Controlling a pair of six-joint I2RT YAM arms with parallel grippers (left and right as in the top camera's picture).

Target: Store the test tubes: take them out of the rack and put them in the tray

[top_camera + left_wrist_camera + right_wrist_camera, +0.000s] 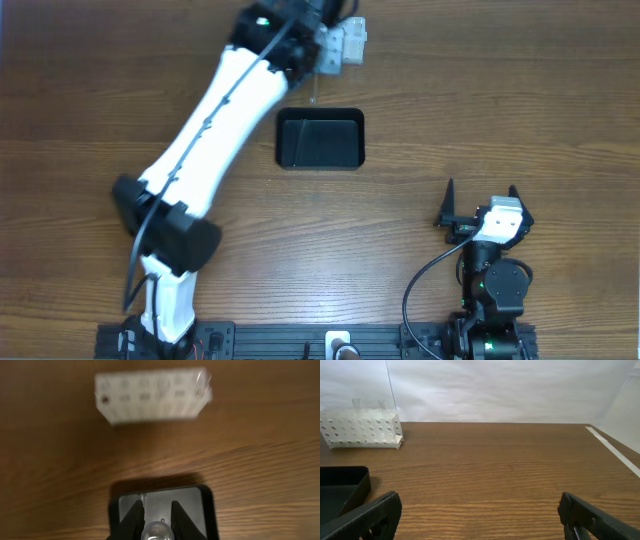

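Tube (156, 533) hangs clamped in left pincer (156, 506) above tray (211, 510), seemingly for lowering in; right pincer (482, 195) rests open.

Top view: bright, even light falling from overhead on the table (480, 120), no hard shadows; faint sheen showing inside the tray (360, 140)

Left wrist view: running dimmer and warmer; rack (152, 395) smearing with blur, wood grain streaking; dark shadow lying on the table along the tray's far edge; tube (157, 533) in the left gripper (157, 504) sitting out of focus, glinting

Right wrist view: bright and sharp, white backdrop (495, 390) glowing; fingers (370, 515) of the right gripper (480, 502) going soft up close
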